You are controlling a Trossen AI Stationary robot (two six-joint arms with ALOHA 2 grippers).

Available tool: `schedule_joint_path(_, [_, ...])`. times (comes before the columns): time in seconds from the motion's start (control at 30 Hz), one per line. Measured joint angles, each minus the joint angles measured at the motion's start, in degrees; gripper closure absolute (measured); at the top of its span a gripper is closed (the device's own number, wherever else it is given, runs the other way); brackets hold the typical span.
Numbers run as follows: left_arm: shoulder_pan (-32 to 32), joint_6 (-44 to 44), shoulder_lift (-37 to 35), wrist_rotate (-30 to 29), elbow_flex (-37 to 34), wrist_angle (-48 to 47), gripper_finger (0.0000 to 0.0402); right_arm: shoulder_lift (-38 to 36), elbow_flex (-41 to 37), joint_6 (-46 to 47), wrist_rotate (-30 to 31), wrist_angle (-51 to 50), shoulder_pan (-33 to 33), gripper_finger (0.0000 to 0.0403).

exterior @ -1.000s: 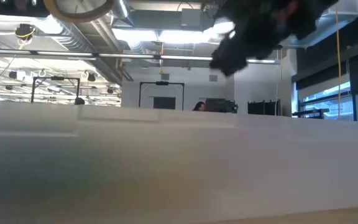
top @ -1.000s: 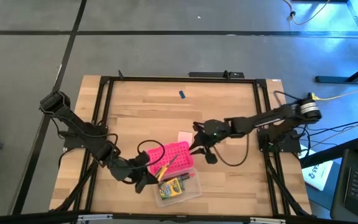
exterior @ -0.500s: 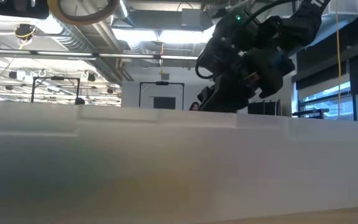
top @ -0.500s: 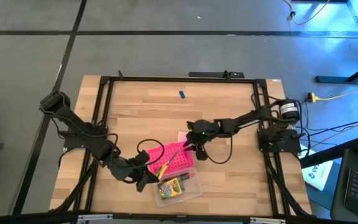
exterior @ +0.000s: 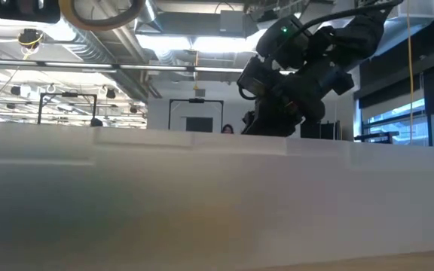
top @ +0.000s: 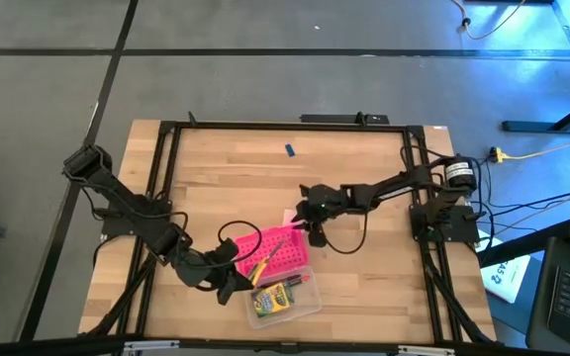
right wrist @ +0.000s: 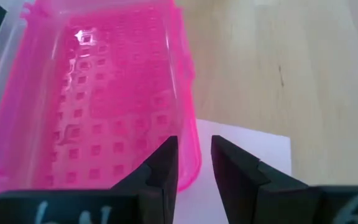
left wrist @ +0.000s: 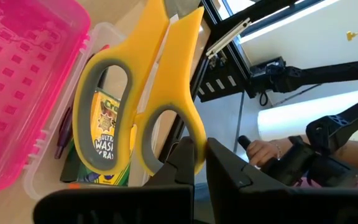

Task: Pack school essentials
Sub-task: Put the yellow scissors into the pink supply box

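We see the left gripper (left wrist: pixel 199 163) clamped on the yellow-handled scissors (left wrist: pixel 143 93), their long axis angled above the crayon box (left wrist: pixel 102 134) in the clear half. The right gripper (right wrist: pixel 194 163), fingers narrow, straddles the glossy pink dotted box (right wrist: pixel 98 99) rim beside the pale pink pad (right wrist: pixel 250 146) on the wooden tabletop (top: pixel 226 178).
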Motion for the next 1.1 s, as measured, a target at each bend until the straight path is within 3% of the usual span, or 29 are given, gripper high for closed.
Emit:
schedule_joint_path(0.27, [0.31,-0.13,2.00,2.19,0.09,0.06,0.0392,-8.18,0.00,3.23,-1.73,-2.05,0.43,0.0304])
schedule_joint_path(0.67, [3.79,1.38,11.11,11.83,0.04,4.18,0.0392,-26.62,0.02,3.28,-1.33,-10.31,3.67,0.0304])
schedule_joint_path(0.97, [5.33,3.81,12.76,20.42,0.04,5.27,0.0392,-30.61,0.02,3.38,-1.29,-10.49,6.22,0.0304])
schedule_joint_path(1.1, [5.43,6.32,12.76,20.74,0.04,4.67,0.0392,-30.61,0.02,3.47,-1.25,-10.61,6.94,0.0304])
